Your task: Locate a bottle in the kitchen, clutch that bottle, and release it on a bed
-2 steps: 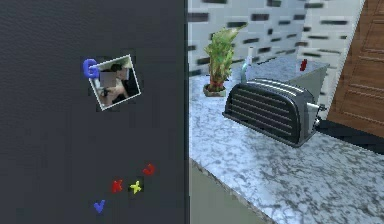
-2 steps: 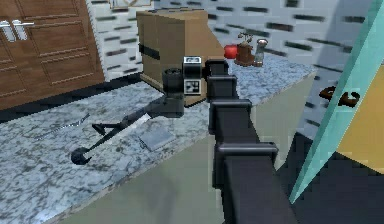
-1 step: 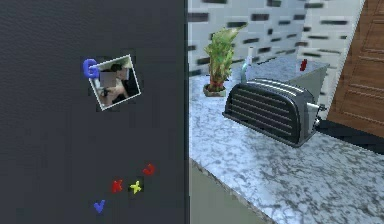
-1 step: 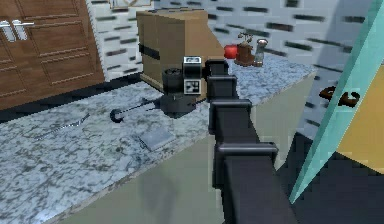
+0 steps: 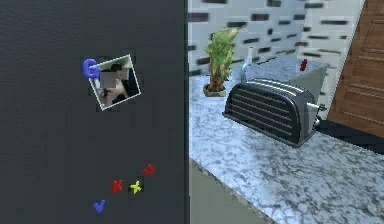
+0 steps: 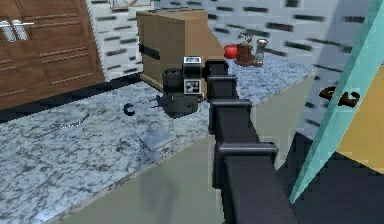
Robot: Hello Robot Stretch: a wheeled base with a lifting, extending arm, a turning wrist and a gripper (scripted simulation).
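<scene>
Bottle-like pale shape [image 5: 247, 66] behind toaster [image 5: 270, 106]; arm [image 6: 235, 130] extended over counter [image 6: 60, 150]; gripper [image 6: 150, 105] state: cannot tell.

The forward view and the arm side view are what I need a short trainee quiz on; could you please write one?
1. True or false: the toaster and the potted plant stand on the same countertop.
2. In the forward view, what is on the dark fridge door? A) a photo and coloured magnets; B) a clock; C) a towel.
3. Fill in: in the arm side view, the large brown thing on the countertop beyond the arm is a cardboard ____.

Key: 1 true; 2 A; 3 box.
</scene>
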